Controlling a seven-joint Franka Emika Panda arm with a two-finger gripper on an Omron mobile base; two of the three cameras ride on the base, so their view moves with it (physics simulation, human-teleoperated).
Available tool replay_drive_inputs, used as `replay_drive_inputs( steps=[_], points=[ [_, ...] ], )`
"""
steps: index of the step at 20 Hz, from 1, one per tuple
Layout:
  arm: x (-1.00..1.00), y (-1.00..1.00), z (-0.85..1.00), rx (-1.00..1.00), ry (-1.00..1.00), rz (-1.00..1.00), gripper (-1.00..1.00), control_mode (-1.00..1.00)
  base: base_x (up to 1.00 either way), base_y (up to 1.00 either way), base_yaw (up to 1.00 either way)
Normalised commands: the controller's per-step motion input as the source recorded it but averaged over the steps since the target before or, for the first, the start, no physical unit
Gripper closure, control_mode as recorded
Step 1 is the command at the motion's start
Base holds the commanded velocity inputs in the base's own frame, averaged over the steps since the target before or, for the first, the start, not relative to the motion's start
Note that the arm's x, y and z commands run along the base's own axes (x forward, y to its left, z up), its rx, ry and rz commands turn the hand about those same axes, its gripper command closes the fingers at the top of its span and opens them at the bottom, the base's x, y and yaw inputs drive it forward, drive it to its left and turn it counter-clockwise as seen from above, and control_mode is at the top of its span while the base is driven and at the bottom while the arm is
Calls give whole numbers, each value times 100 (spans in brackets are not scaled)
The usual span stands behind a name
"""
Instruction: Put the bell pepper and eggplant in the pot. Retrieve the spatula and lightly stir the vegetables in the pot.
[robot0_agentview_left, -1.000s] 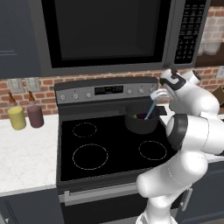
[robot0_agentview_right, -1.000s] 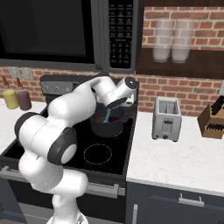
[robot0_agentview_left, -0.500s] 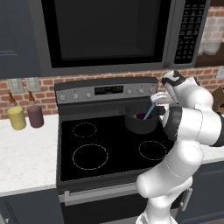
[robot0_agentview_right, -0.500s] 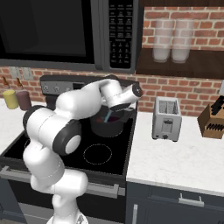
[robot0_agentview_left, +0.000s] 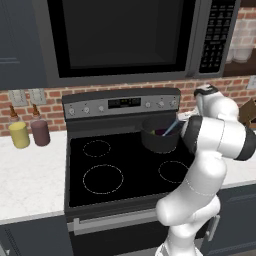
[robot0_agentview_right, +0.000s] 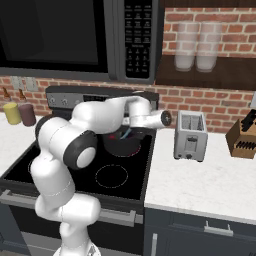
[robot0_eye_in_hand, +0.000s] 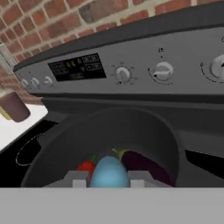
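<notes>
Pinched shut on spatula handle, jaws of gripper (robot0_eye_in_hand: 105, 178) close either side of the pale blue end at bottom of hand view. Left base view: pot (robot0_agentview_left: 160, 142) on back right burner of stove (robot0_agentview_left: 125, 165), dark w/ straight sides; spatula (robot0_agentview_left: 171, 128) slanting up out of pot toward the white arm (robot0_agentview_left: 215, 135), lower end down inside pot among the veg, a bit of purple just visible at the rim, too small to tell more. Gripper itself partly in view beside arm's elbow here. Two bottles (robot0_agentview_left: 30, 132), yellow & dark red, on counter (robot0_agentview_left: 30, 185) well left of stove, against brick wall. Microwave (robot0_agentview_left: 125, 40) above. Right base view: arm reaching across from lower left, hand lying roughly level over pot (robot0_agentview_right: 121, 144); spatula (robot0_agentview_right: 126, 133) seen as short blue-grey sliver dipping into pot, beside something red. Toaster (robot0_agentview_right: 190, 136) on counter just right of stove, knife block (robot0_agentview_right: 243, 137) further right. Hand view: looking down into pot (robot0_eye_in_hand: 57, 148) w/ stove's control panel (robot0_eye_in_hand: 131, 65) & knobs behind. Spatula (robot0_eye_in_hand: 108, 171) end-on, rounded blue shape between fingertips. Pepper (robot0_eye_in_hand: 86, 166) red, inside pot, just left of spatula; eggplant (robot0_eye_in_hand: 142, 164) dark purple w/ green stem, inside pot, just right of it. Both on pot floor, touching or nearly touching spatula, can't tell which.
</notes>
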Motion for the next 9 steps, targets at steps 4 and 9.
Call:
replay_drive_inputs(
  steps=[4,9],
  points=[
    [0,-22,2,-8,-12,-5,100,-100,0,0,0],
    [-2,-7,53,-3,-7,-4,100,-100,0,0,0]
  ],
)
